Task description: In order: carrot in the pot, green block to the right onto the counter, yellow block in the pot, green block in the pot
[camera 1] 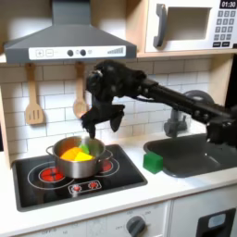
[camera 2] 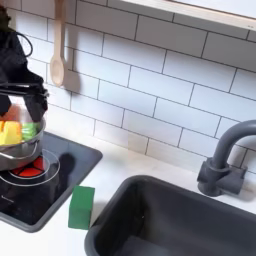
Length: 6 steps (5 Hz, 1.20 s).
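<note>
Pot on the black stovetop is where you'll find the carrot and the yellow block, both inside it; in the second exterior view the pot sits at the left edge. Your end effector hangs just above the pot's rim, and its fingers are spread. Your green block rests on the pale worktop between stovetop and dark sink; in the second exterior view it lies just beside the sink's corner.
</note>
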Motion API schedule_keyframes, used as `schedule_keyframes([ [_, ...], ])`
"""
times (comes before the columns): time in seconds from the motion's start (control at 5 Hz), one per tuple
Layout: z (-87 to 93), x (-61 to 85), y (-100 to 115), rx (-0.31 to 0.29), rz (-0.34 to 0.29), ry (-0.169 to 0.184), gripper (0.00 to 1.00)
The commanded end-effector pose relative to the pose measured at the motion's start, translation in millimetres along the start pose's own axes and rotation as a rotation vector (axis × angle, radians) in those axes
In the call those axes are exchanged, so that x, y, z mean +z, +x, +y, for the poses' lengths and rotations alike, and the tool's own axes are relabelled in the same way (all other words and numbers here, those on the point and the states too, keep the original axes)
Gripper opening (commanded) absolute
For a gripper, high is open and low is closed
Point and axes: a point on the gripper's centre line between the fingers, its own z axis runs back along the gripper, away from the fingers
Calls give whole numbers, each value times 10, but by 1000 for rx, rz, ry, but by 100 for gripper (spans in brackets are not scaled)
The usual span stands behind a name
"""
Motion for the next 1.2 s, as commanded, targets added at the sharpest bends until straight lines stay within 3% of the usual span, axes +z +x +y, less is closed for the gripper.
schedule_keyframes([
  [0.0,-444,-16,-173,-62,7,-27,100],
  [0.4,-857,-214,-372,-110,54,-50,100],
  [1.0,-1046,-524,-676,-120,129,-50,100],
])
